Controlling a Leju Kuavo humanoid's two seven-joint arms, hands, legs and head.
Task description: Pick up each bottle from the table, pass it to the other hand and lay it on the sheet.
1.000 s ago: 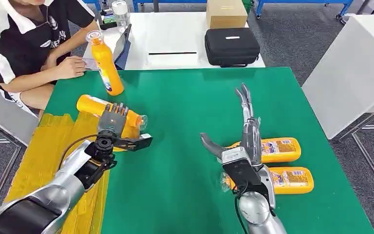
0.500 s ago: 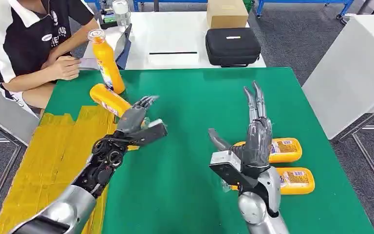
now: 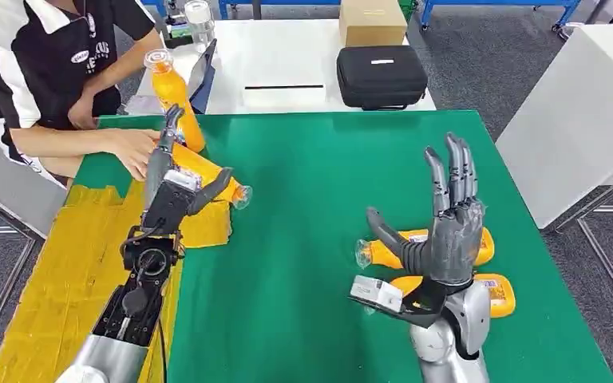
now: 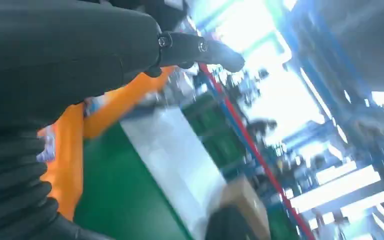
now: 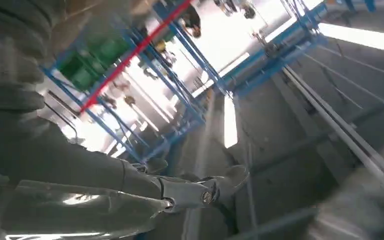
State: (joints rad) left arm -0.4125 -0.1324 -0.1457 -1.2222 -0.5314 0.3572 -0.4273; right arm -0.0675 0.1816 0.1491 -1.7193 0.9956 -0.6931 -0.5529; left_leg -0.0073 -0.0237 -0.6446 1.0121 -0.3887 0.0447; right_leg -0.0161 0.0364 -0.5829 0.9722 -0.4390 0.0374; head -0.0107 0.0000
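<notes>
Nearest you, your right hand [image 3: 445,231] stands raised above the green table [image 3: 319,239], fingers spread and pointing up, holding nothing. Just behind and beneath it lie two orange bottles [image 3: 415,243] on their sides, waiting their turn; they are set on the right so that this hand can reach them first, then pass across.

Further out on the left, your left hand [image 3: 177,179] is lifted over the far end of the yellow sheet [image 3: 72,247], fingers loose and apart, gripping nothing. A laid-down bottle [image 3: 207,169] rests just beyond it at the sheet's far corner, which looks like a finished delivery.

A person's hand [image 3: 136,152] reaches in beside that bottle, so keep your left arm clear. Farthest, an upright bottle [image 3: 172,92] stands at the table's back edge.
</notes>
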